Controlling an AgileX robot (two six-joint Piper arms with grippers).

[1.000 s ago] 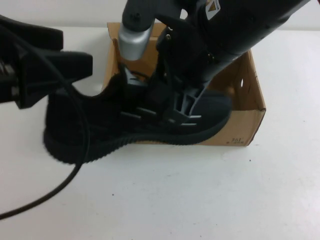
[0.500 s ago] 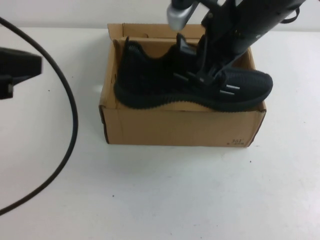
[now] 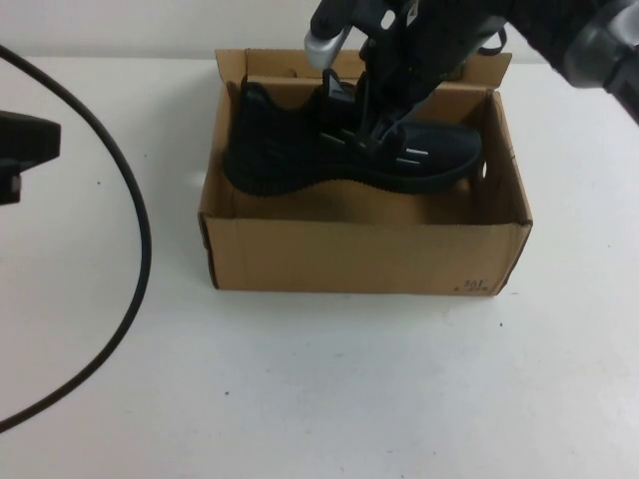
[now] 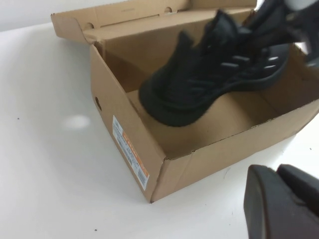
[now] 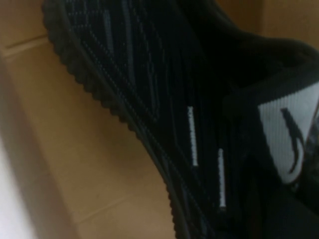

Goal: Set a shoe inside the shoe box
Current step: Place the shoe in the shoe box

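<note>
**Shoe inside the walls, release to come**

The right end effector (image 3: 384, 125) pinches the shoe (image 3: 344, 150) at its laced midfoot, inside the box (image 3: 364, 254) on the tabletop (image 3: 399, 399). Whether the sole touches the floor is unclear. Next, I'd say: settle it, let go, lift straight out. The left end effector (image 4: 279, 204) waits just outside the box, its fingers closed together; its tips are in view.

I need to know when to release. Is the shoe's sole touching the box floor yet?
Cannot tell. In the left wrist view the shoe, held by the right gripper, hangs low inside the shoe box, but no gap or contact shows plainly.
</note>
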